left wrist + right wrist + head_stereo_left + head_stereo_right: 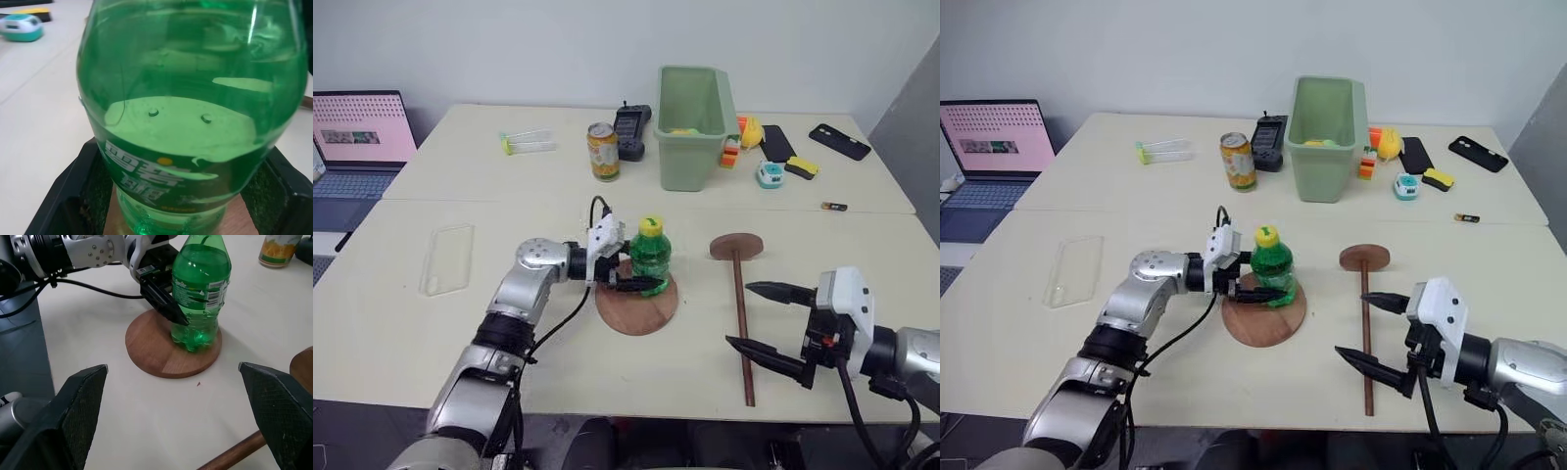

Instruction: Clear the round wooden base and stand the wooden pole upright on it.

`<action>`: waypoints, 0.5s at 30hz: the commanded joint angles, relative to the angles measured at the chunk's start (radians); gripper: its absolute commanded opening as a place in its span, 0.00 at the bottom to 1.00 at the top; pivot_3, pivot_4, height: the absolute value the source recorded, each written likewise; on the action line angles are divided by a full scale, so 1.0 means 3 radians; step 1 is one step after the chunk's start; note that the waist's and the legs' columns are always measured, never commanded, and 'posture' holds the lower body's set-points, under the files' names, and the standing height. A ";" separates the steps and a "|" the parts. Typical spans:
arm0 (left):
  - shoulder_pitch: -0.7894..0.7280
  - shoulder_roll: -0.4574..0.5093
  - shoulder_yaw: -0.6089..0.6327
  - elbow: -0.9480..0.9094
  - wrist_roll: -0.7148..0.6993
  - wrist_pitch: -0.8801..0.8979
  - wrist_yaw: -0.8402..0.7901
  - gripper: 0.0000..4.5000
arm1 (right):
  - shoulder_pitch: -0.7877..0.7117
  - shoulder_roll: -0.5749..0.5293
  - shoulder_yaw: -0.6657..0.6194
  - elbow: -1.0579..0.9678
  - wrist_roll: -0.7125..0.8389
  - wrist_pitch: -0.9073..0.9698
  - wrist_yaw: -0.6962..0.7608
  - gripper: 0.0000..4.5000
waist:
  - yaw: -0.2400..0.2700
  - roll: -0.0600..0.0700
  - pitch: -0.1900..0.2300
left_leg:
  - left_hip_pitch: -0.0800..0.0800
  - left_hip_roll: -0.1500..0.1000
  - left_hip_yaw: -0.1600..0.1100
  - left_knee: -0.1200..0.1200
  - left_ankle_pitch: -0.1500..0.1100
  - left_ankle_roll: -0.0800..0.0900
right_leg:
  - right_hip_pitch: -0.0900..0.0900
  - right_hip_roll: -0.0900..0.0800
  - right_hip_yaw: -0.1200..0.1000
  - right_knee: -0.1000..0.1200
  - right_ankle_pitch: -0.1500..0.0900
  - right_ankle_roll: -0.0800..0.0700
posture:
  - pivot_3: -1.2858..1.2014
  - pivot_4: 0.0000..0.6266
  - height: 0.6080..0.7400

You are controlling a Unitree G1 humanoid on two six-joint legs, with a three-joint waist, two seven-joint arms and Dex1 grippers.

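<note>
Clamped on the lower body of the green bottle [650,257], the left gripper [634,285] has one black finger on each side of it, while the right gripper [762,324] hovers with its two fingers spread wide, nothing between them. From the head views the bottle stands upright, yellow cap on top, on the round wooden base [637,305], which lies flat on the white table [509,343] in front of the robot. Just to the right of the base lies the wooden pole [742,328], flat on the table, its smaller disc end pointing away from the robot and its plain end toward the near edge; the right gripper's lower finger hovers well above the rod, without touching it. The left wrist view adds what the head views cannot (the bottle's label, the liquid level and bubbles inside), with a padded finger [73,191] pressed against each side of the plastic. The right wrist view looks between its own parted fingers [78,401] across to the bottle on the base. Farther back stand a green bin [693,125], a drinks can [602,152] and a laptop [357,147].
</note>
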 commanded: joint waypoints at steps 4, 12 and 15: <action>-0.0096 0.0237 0.0844 -0.0118 -0.0083 0.0015 0.1007 0.71 | -0.0416 0.0046 0.0152 0.0111 0.0021 -0.0079 -0.0029 1.00 | -0.0004 -0.0003 0.0002 | -0.0001 0.0001 -0.0003 0.0000 0.0000 0.0000 | -0.0001 0.0000 -0.0002 0.0000 0.0000 0.0000 | 0.52 0.24 1.00; -0.0258 0.0837 0.1610 0.0911 0.0346 -0.0572 0.2693 0.71 | -0.1253 0.0260 0.0822 0.0387 -0.0188 -0.0056 -0.0050 1.00 | -0.0009 -0.0011 0.0006 | -0.0001 0.0003 -0.0001 -0.0003 0.0000 -0.0001 | -0.0014 -0.0005 -0.0003 0.0000 0.0000 0.0000 | 0.52 0.24 1.00; -0.0190 0.1009 0.1769 0.1105 0.0416 -0.0684 0.3067 0.71 | -0.1397 0.0317 0.0953 0.0447 -0.0238 -0.0059 -0.0015 1.00 | 0.0000 -0.0023 0.0010 | -0.0018 0.0003 -0.0001 -0.0002 0.0002 -0.0005 | -0.0029 -0.0012 -0.0005 0.0000 0.0000 0.0000 | 0.52 0.24 1.00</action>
